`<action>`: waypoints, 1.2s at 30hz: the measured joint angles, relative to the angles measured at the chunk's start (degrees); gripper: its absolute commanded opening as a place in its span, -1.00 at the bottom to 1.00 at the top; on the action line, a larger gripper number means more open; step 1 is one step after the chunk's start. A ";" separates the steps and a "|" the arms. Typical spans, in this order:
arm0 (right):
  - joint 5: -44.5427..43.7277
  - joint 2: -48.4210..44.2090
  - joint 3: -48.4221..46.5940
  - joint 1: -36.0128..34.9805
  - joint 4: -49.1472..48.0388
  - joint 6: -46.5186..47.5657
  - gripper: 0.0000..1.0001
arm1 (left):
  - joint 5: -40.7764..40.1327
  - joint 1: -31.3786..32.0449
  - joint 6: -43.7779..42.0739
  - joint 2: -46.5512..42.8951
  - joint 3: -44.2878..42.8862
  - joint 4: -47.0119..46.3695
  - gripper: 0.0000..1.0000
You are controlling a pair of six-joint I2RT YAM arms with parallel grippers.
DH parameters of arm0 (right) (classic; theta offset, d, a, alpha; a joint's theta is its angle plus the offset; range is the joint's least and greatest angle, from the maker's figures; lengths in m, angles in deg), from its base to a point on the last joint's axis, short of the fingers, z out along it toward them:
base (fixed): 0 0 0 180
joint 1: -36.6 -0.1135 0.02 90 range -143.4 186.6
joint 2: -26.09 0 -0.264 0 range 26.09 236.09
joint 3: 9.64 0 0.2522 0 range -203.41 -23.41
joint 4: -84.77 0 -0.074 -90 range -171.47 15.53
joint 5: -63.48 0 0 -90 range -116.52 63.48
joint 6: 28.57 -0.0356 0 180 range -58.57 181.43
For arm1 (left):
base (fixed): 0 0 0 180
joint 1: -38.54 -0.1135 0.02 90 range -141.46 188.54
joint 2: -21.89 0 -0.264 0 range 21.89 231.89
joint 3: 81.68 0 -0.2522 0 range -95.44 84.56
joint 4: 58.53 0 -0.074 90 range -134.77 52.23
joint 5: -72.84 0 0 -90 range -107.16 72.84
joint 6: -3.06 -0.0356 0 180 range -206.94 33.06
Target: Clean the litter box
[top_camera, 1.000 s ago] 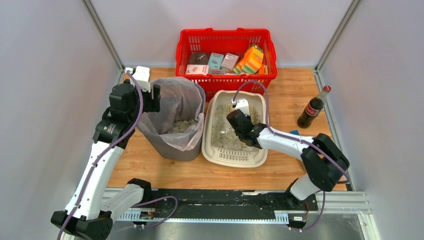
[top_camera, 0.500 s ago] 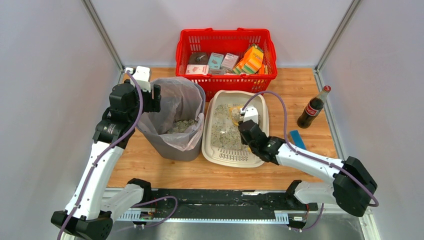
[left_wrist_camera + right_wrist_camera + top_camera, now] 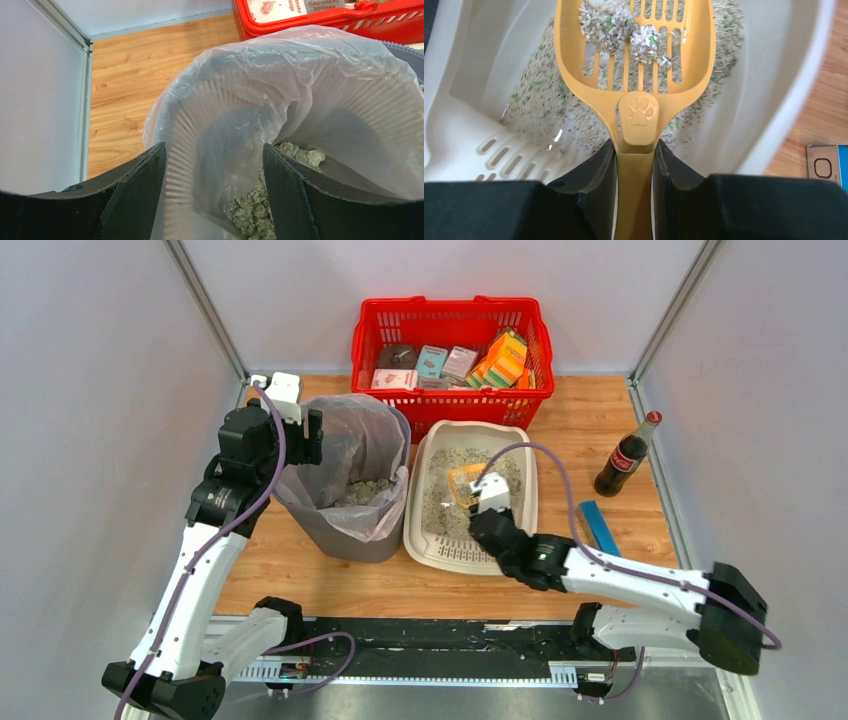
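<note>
The cream-white litter box sits mid-table, its slotted grate at the near end and grey-white granules inside. My right gripper is shut on the handle of a yellow slotted scoop, held above the litter with two clumps on its blade. The scoop shows over the box's middle in the top view. My left gripper is open, its fingers over the grey bin's clear bag, which holds litter clumps.
A red mesh basket of boxed goods stands behind the litter box. A cola bottle stands at the right, a blue flat object lies near it. The grey bin stands left of the box. Metal rails edge the table.
My right arm has drawn back toward the near edge and swung right. The scoop has come up from the far litter to the box's middle, carrying clumps. My left arm has not moved.
</note>
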 measured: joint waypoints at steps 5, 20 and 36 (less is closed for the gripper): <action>-4.20 9.97 -4.81 -5.46 4.44 -0.74 -0.99 | -0.07 0.00 0.00 0.00 0.00 0.00 0.58; -4.87 -0.35 -0.11 -2.80 4.76 -4.11 -0.99 | -0.15 0.00 0.00 -0.42 0.00 0.00 0.58; -5.33 6.75 -8.15 -4.52 13.29 -7.19 -0.99 | -0.33 0.00 0.00 -0.76 0.00 0.00 0.59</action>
